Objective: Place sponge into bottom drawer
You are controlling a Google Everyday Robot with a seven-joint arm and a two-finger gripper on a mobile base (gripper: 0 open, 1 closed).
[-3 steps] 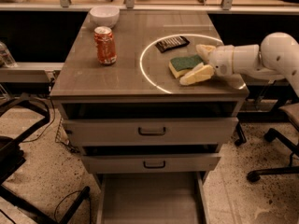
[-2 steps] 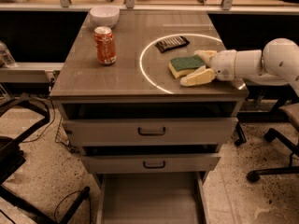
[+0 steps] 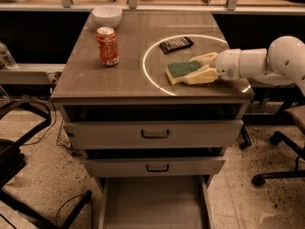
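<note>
End effector: the end effector (image 3: 190,70) lies low over the right half of the table (image 3: 128,82), at the tip of a white arm (image 3: 252,62) reaching in from the right.
Opening: its two pale fingers (image 3: 204,58) are spread apart, one behind and one in front of the sponge's right end.
Contact: the front finger overlaps the sponge's near corner. Whether either finger presses the foam cannot be told.
Sponge: the sponge (image 3: 177,70) rests flat on the table, green side up and yellow edge facing front, inside the bright ring (image 3: 148,75).
Edges: the sponge sits near the table's front edge and well in from the right edge.
Neighbours: a black ridged packet (image 3: 176,44) lies just behind the sponge, apart from it. A red can (image 3: 107,46) stands well to the left, and a white bowl (image 3: 106,16) sits at the back.
Open room: bare table lies between the can and the sponge, and along the front strip.
Bottom drawer: the bottom drawer (image 3: 152,204) is pulled out towards the camera, showing its grey floor.
Upper drawers: the top drawer (image 3: 200,133) and the middle drawer (image 3: 195,167) stand slightly out.
Floor sides: a chair base (image 3: 276,173) stands to the right of the cabinet.
</note>
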